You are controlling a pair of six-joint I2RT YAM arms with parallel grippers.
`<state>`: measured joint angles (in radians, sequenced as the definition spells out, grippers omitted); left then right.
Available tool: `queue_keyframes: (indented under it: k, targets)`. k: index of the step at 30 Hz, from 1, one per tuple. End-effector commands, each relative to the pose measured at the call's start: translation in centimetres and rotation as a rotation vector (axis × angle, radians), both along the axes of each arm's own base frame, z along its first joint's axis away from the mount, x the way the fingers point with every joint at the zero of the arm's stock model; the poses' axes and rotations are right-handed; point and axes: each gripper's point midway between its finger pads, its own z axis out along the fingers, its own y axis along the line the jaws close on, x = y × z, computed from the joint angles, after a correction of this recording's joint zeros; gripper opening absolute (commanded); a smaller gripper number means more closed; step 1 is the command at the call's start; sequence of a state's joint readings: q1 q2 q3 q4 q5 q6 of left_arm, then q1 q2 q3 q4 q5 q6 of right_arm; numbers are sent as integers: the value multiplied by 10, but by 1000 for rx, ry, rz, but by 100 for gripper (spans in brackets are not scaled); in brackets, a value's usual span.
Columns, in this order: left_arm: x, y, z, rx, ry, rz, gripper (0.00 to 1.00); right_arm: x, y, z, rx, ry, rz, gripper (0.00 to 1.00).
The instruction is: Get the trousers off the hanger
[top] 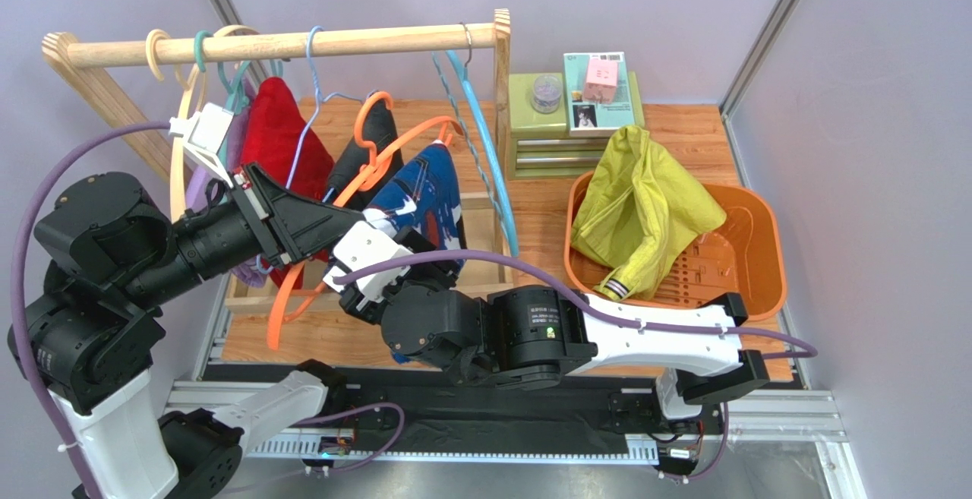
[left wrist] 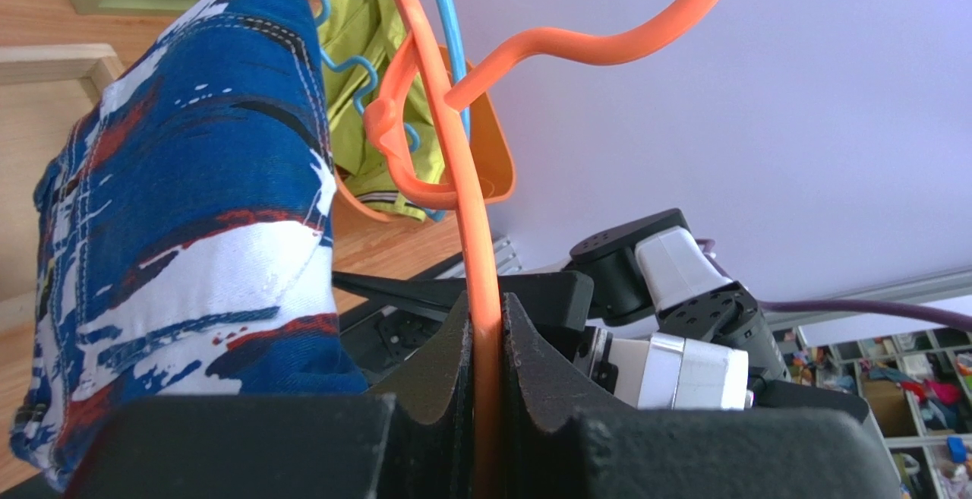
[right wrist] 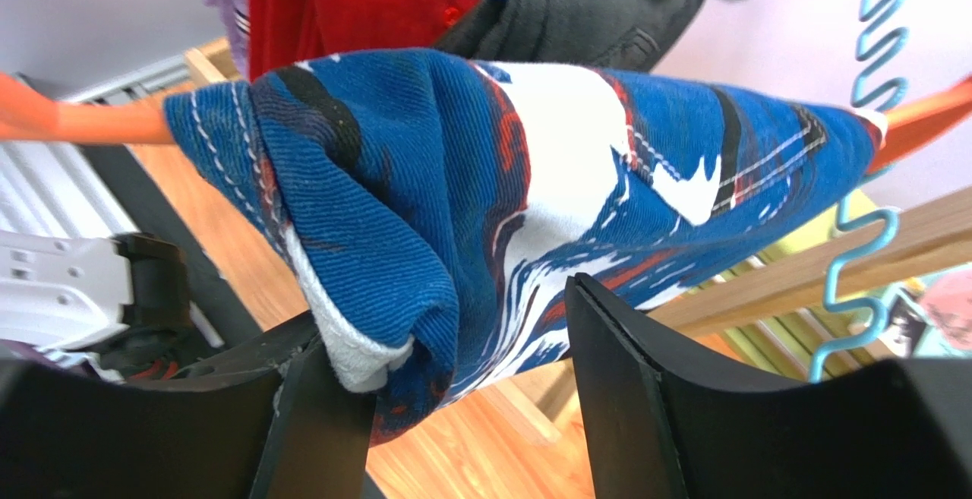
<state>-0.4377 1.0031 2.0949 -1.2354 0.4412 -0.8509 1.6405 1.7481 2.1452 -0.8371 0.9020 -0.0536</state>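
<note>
The navy blue trousers (top: 424, 203) with white and red print hang over the orange hanger (top: 377, 169) beside the wooden rack. My left gripper (top: 348, 223) is shut on the hanger's orange rod (left wrist: 485, 328), with the trousers (left wrist: 194, 214) just left of it. My right gripper (right wrist: 456, 351) is open, its jaws on either side of the trousers' lower fold (right wrist: 513, 180); the left finger (right wrist: 308, 408) touches the cloth. The yellow-green trousers (top: 639, 203) with striped cuffs lie in the orange basket (top: 753, 237), apart from both grippers.
The wooden rack (top: 285, 43) carries several hangers, a red garment (top: 280, 135) and a black garment (top: 367, 140). A light blue hanger (top: 485, 146) hangs at its right end. Green boxes (top: 570, 100) stand at the back. The rack's base frame (top: 502, 226) lies under the trousers.
</note>
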Motion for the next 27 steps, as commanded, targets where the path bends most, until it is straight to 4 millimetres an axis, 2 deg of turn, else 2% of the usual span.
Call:
queue_keyframes:
  k: [1,4,6,7,8,11,13,14,18,22,27]
  targets:
    - [-23,-3,46,-115,-177,-82,0,4,13,27,171,35,-3,61]
    - [-25,-2,47,-121,-177,-85,0,4,22,28,198,46,1,61]
    - [-28,-2,48,-123,-180,-88,0,5,26,25,202,49,-3,54]
    - [-28,-2,48,-124,-181,-88,0,6,26,26,206,49,-8,46]
    - [-30,-1,48,-127,-181,-90,0,7,27,25,205,46,-12,31]
    - [-32,1,48,-122,-190,-81,0,8,23,31,214,46,-20,11]
    - [-32,3,45,-107,-194,-72,0,8,17,31,223,65,-29,6]
    - [-31,4,44,-102,-196,-63,0,8,10,35,228,71,-31,0]
    - [-28,8,35,-64,-193,-41,0,3,-9,33,201,106,-15,0]
    - [-22,11,27,-22,-200,-14,0,-2,-28,54,272,135,2,0]
    - [-16,15,20,28,-215,12,0,-14,-35,75,336,178,88,0]
